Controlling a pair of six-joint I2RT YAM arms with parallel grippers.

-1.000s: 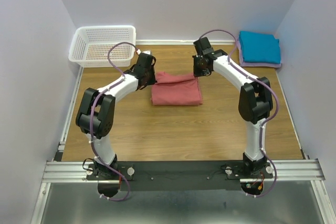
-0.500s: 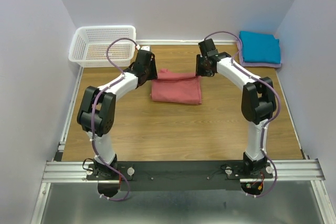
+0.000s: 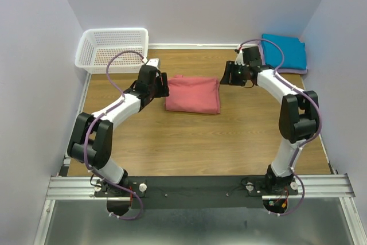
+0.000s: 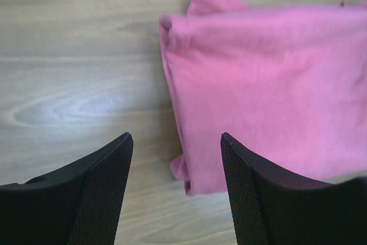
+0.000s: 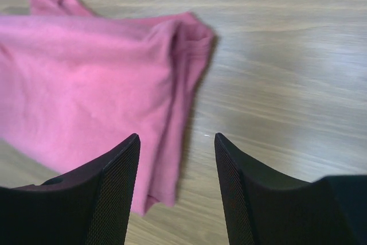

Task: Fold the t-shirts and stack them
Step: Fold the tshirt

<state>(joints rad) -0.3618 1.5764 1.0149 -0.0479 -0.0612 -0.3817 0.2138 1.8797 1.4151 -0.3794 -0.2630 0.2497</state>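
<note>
**Clerk:** Item one, salmon-pink t-shirt (image 3: 192, 94). Location?

**Checker:** Mid-table (image 3: 189, 142), lying flat as a folded rectangle. One loose tab of cloth pokes out at a far corner in both wrist views.

**Clerk:** Items two and three?

**Checker:** Teal-blue t-shirt (image 3: 285, 51), folded, in the far right corner, on top of the pale lavender t-shirt (image 3: 293, 70), of which only an edge shows. White basket (image 3: 86, 55) in the far left corner.

**Clerk:** Left gripper (image 4: 175, 139)?

**Checker:** Fingers apart, holding nothing, just off the pink shirt's left edge.

**Clerk:** Right gripper (image 5: 176, 137)?

**Checker:** Likewise spread and empty, just beside the right edge.

**Clerk:** Step in hand?

**Checker:** Judged: folding of the pink shirt looks finished. Stacking it on the corner pile is not yet done.

**Clerk:** Requirement for the next move?

**Checker:** Probably a pinch at each side edge that takes every layer, then a level carry by both arms to the teal shirt. A grip on the top layer only would likely let the fold fall open.
</note>
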